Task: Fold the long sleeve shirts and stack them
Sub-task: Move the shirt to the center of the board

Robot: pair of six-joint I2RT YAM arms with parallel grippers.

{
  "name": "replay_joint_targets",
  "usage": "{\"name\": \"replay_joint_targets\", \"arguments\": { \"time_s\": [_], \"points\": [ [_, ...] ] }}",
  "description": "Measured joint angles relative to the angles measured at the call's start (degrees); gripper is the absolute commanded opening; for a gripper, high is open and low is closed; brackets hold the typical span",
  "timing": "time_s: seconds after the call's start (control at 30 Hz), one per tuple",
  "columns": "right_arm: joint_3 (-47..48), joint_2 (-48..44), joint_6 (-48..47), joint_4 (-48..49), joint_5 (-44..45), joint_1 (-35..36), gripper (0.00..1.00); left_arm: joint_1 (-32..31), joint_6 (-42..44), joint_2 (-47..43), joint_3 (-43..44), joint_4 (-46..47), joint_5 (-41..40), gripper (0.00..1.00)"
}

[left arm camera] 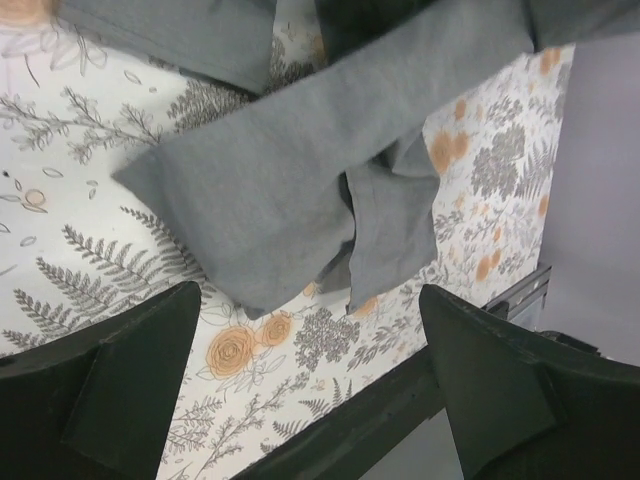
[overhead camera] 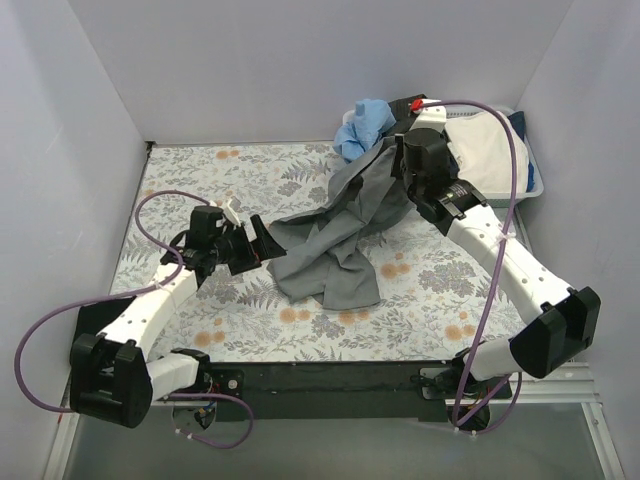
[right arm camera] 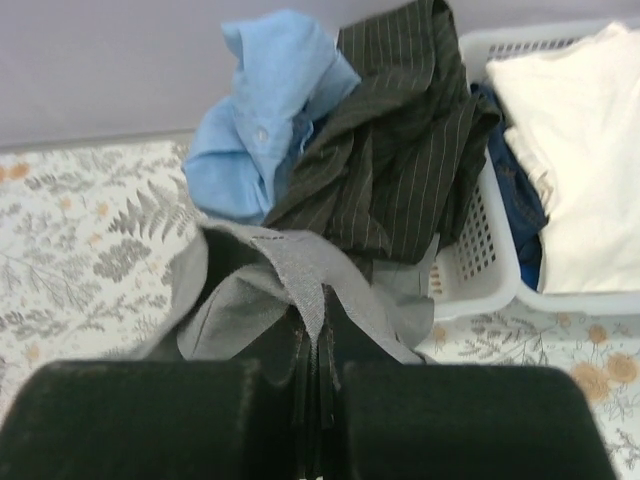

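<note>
Black fingers of the left gripper (left arm camera: 310,300) stand wide apart with nothing between them. Straight ahead of them, just beyond their tips, lies the near end of the large mid-grey long sleeve shirt (left arm camera: 270,190), resting on the floral-patterned counter (overhead camera: 420,290). From that end the shirt's long axis runs diagonally up and away to the right gripper (right arm camera: 318,340), which is clamped on a fold of the grey cloth, perhaps near the collar. The left arm is therefore the nearer one to the loose end.

Soft, even light from above — the grey shirt (overhead camera: 335,245) throws faint shadows; the right wrist's near fingers (right arm camera: 140,420) seem blurred.
</note>
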Motion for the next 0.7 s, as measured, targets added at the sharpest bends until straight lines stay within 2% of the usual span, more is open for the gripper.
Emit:
{"name": "replay_joint_targets", "arguments": {
  "time_s": [0.2, 0.5, 0.6, 0.63, 0.7],
  "points": [
    [-0.9, 1.8, 3.1, -4.6, -5.0, -1.3, 0.01, -3.6, -1.4, 4.6, -0.6, 1.4, -5.7, 0.92],
    [-0.9, 1.9, 5.2, -5.8, -9.5, -2.3, 0.01, -8.7, -4.0, 19.6, 2.5, 2.1, -16.5, 0.87],
    [-1.1, 1.9, 5.6, -6.0, -10.0, -2.7, 0.01, -10.9, -4.2, 23.2, 5.2, 2.0, -18.7, 0.78],
    [-1.3, 1.8, 5.7, -5.9, -10.2, -2.8, 0.01, -11.6, -4.3, 24.1, 6.2, 2.0, -19.7, 0.70],
    [-1.8, 1.7, 6.0, -6.1, -10.4, -3.0, 0.01, -13.1, -4.4, 26.2, 8.0, 1.4, -22.1, 0.60]
  ]
}}
